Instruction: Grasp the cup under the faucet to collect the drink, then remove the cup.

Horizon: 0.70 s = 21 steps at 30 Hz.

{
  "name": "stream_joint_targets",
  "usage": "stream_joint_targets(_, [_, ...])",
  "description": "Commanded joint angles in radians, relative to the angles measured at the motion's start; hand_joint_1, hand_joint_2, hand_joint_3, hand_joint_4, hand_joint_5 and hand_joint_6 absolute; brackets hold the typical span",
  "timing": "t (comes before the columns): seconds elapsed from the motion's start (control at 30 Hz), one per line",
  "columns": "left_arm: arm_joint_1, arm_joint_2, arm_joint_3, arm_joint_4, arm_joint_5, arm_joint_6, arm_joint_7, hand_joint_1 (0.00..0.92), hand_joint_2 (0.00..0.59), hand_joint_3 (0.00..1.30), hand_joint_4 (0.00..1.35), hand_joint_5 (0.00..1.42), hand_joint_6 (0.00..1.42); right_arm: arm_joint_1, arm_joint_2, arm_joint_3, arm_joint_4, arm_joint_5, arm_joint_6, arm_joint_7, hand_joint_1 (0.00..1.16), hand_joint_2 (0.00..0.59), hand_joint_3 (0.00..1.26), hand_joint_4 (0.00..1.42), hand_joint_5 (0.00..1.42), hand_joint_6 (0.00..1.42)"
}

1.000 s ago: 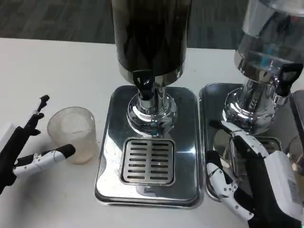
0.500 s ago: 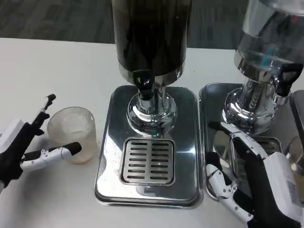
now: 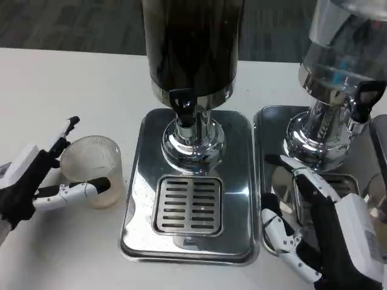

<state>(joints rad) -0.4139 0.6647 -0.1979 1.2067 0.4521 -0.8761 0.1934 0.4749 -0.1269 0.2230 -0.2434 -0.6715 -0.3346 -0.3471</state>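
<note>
A clear, frosted plastic cup stands upright on the white table, left of the steel drip tray. It is not under the black faucet of the dark drink dispenser. My left hand is at the cup's left side with its fingers apart. One finger reaches past the cup's far rim, and another lies across its near wall. I cannot tell whether they press on the cup. My right hand hovers low at the right with spread fingers, holding nothing.
The slotted grate under the faucet has nothing on it. A second, clear dispenser with its own tap stands on a steel tray at the right, just behind my right hand.
My left hand has slid right toward the cup, and its fingers now reach around both sides of it. The cup and my right hand have stayed put.
</note>
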Motion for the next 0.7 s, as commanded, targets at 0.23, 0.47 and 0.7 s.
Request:
stream_joint_targets(0.23, [-0.034, -0.004, -0.037, 0.028, 0.017, -0.003, -0.026, 0.182, 0.019, 0.00, 0.00, 0.15, 0.35, 0.016, 0.004, -0.001, -0.018, 0.002, 0.010, -0.001, 0.34, 0.422, 0.27, 0.21, 0.19, 0.18])
stream_joint_targets(0.47, [-0.038, -0.019, -0.057, 0.040, 0.020, 0.011, -0.017, 0.186, 0.021, 0.00, 0.00, 0.15, 0.35, 0.025, 0.000, -0.006, -0.032, 0.003, 0.012, 0.004, 0.34, 0.422, 0.27, 0.21, 0.19, 0.18])
stream_joint_targets(0.7, [-0.041, -0.037, -0.084, 0.039, 0.033, 0.003, 0.012, 0.233, 0.038, 0.00, 0.00, 0.20, 0.43, 0.041, -0.006, -0.007, -0.051, 0.000, 0.019, 0.010, 0.34, 0.422, 0.28, 0.21, 0.20, 0.18])
